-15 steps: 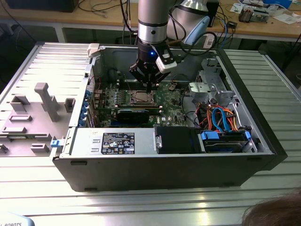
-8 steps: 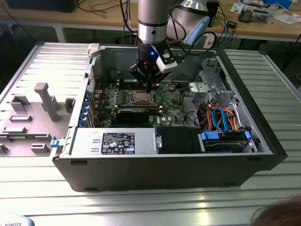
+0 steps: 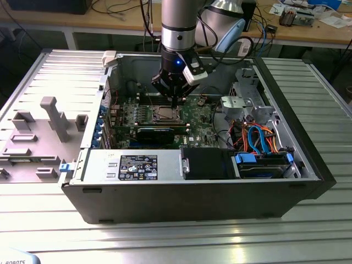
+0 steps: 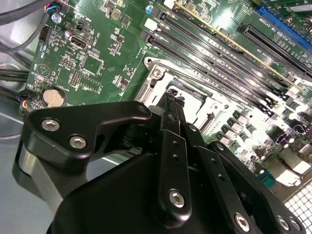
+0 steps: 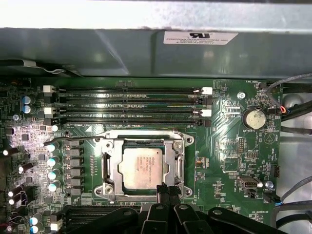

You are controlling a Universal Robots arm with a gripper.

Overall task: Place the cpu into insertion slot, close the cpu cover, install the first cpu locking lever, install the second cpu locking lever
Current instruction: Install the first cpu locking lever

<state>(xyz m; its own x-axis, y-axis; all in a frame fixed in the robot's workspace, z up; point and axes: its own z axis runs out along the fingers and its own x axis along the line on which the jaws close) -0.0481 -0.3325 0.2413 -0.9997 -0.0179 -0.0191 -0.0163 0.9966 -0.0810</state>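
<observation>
The cpu [image 5: 141,168] lies flat in the insertion slot [image 5: 105,188], its silver top facing up. The cpu cover [image 5: 113,168] is down around it as a silvery frame. A thin wire locking lever [image 5: 73,140] runs along one side of the socket, its free end sticking out over the capacitors. My gripper [image 5: 165,189] hangs at the socket's edge beside the chip, fingers shut together with nothing seen between them. In the exterior view the gripper [image 3: 175,103] stands just over the cpu [image 3: 165,114]. In the second wrist view the gripper [image 4: 174,99] hides much of the socket frame [image 4: 156,78].
Long black memory slots [image 5: 131,105] run beside the socket, with a coin battery [image 5: 252,118] nearby. The grey case wall [image 5: 146,48] rises behind the board. A black card [image 3: 157,133], the power supply [image 3: 132,165] and a drive cage with cables [image 3: 258,140] crowd the case.
</observation>
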